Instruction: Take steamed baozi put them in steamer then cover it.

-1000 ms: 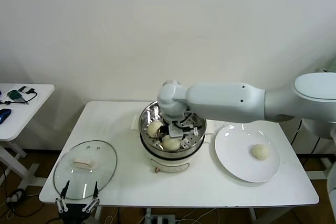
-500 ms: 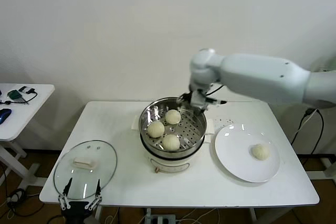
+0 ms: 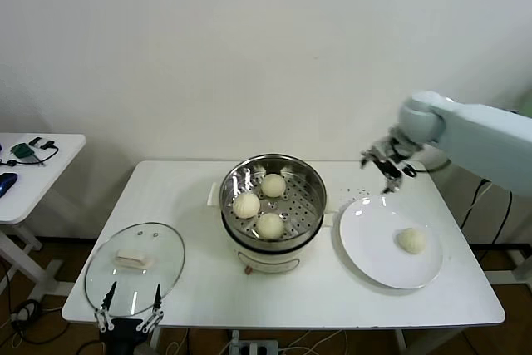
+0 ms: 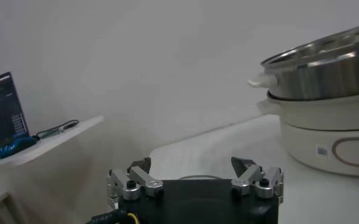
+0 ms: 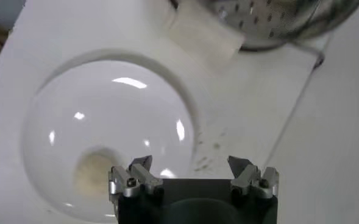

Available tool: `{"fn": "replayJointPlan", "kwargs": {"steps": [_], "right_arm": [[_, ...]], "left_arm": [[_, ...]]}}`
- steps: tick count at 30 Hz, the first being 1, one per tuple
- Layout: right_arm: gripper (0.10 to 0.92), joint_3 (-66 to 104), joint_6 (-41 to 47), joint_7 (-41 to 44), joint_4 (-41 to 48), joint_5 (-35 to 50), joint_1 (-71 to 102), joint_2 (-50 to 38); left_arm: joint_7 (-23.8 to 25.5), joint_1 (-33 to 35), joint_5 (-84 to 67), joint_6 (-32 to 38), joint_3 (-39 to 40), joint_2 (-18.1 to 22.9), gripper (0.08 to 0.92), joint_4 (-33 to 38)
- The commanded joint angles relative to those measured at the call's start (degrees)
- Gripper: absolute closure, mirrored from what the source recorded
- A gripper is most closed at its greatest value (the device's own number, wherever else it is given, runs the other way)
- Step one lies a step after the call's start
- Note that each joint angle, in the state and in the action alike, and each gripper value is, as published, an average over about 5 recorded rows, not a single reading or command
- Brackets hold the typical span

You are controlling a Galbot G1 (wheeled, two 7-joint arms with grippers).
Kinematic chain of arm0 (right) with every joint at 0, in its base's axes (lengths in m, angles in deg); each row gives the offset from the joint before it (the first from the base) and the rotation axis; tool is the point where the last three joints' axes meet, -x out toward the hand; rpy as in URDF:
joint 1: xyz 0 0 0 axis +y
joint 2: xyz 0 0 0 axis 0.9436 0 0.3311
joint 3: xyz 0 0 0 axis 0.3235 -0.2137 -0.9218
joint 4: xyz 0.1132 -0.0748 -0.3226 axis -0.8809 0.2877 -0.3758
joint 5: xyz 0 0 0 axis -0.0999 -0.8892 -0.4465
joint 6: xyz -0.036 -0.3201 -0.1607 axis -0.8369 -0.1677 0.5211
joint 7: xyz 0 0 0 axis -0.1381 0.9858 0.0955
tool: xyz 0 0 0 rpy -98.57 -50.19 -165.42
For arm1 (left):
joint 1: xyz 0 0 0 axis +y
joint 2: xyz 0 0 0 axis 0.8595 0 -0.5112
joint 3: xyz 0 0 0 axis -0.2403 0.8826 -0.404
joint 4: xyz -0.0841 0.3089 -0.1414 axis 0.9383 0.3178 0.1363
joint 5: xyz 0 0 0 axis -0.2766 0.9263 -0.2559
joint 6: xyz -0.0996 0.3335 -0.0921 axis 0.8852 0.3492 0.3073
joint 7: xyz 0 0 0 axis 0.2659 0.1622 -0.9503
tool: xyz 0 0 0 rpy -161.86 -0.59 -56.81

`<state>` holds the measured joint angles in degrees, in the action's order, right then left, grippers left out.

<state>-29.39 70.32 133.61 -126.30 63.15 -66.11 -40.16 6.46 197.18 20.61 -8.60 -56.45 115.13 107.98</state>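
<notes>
A white table fills the middle of the head view, backed by a plain pale wall. On its right side sits a flat white plate, glossy under the lights. Off to the left stands a second, smaller white table, well apart, carrying a dark green gadget with a black cable, and a blue object at the frame's edge.

A lab-like test room: bare white wall, white folding table, side desk with electronics
</notes>
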Motion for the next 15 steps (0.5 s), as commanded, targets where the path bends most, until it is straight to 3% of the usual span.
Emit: {"fn": "replayJointPlan", "kwargs": {"steps": [1, 15], "right_arm": [[0.203, 13.5, 5.9, 1.6, 5.4, -3.0, 19.3, -6.9], [0.203, 22.6, 5.4, 0.9, 14.4, -8.5, 27.6, -0.2]], "left_arm": [[0.1, -0.4, 0.4, -0.6, 0.0, 0.3, 0.177, -0.1], [0.1, -0.8, 1.8, -1.1, -0.2, 0.9, 0.177, -0.3]]}}
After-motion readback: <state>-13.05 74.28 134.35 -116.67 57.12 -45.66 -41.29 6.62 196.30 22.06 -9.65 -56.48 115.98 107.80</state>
